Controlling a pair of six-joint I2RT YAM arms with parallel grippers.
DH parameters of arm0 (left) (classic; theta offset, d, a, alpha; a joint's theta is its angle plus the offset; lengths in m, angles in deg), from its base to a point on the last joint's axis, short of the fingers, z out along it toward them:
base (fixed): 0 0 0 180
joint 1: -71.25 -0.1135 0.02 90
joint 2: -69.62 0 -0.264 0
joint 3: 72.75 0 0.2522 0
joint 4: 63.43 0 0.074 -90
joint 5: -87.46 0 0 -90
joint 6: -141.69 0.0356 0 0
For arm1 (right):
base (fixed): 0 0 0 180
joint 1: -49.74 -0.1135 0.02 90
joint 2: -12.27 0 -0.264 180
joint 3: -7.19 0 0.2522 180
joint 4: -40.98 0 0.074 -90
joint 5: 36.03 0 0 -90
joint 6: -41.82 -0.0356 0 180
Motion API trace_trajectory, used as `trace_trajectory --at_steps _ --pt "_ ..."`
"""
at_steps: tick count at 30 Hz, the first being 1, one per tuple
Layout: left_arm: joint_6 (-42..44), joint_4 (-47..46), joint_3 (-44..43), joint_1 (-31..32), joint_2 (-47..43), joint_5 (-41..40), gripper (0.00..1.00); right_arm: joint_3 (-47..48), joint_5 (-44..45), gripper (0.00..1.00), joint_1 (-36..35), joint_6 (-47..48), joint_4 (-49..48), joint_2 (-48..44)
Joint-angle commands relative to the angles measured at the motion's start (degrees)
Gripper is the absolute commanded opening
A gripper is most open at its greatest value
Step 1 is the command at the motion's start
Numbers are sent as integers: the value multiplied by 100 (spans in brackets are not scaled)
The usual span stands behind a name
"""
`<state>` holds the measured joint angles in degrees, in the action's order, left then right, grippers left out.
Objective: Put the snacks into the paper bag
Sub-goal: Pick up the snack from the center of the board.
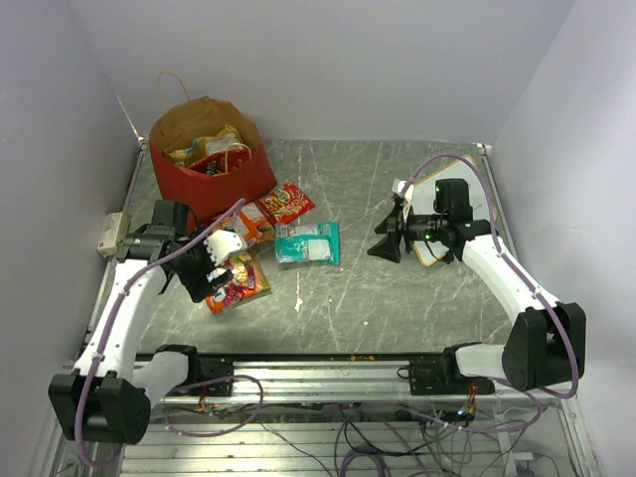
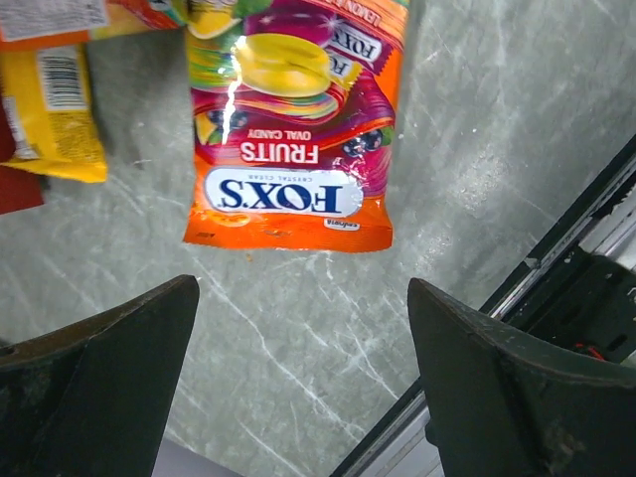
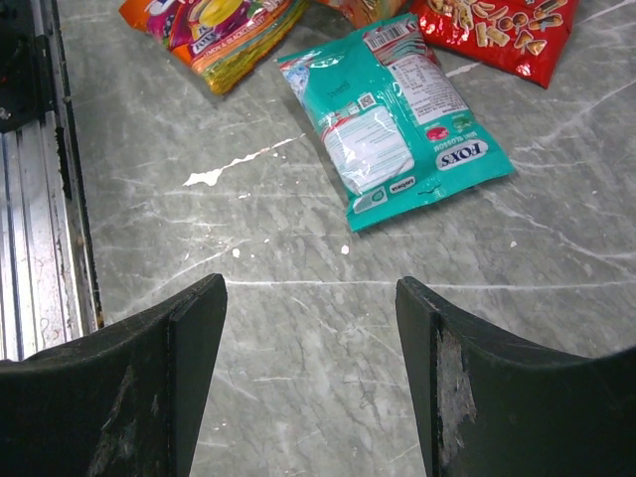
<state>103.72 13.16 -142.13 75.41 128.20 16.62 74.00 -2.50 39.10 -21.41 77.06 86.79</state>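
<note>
Left gripper (image 2: 303, 388), spread wide and empty, hangs over the multicolour Fox's fruit-candy packet (image 2: 293, 129) at lower left of the overhead view, apparently lined up for the next pick. Right gripper (image 3: 310, 368), likewise spread and holding nothing, faces the teal packet (image 3: 397, 119) at centre frame. The red paper bag (image 1: 214, 189) stands upright at upper left with some snacks inside. A red packet (image 1: 286, 202) and an orange-yellow packet (image 1: 253, 227) lie just below it. The likely next move is to descend, pinch the flat foil by an edge and carry it over the bag's mouth. The worktop (image 1: 417, 298) is scratched grey marble-pattern, and pale lilac walls close in on three sides.
</note>
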Motion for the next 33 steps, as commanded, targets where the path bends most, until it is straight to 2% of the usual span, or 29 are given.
trace_trajectory --at_steps 1,13,25,29,33 --pt "561 -568 422 -30 200 8 96 -85 80 69 -26 -39 -149 -161" --pt "528 -2079 851 -27 1448 122 91 -148 47 68 -48 -89 -228 -156" --pt "213 -2589 552 -24 2669 343 91 -162 92 68 -60 -102 -252 -53" --pt "256 -2502 546 -14 2913 356 80 -168 115 68 -61 -92 -259 -47" --pt "308 -2264 523 1 3070 428 61 -170 135 68 -70 -75 -251 -34"
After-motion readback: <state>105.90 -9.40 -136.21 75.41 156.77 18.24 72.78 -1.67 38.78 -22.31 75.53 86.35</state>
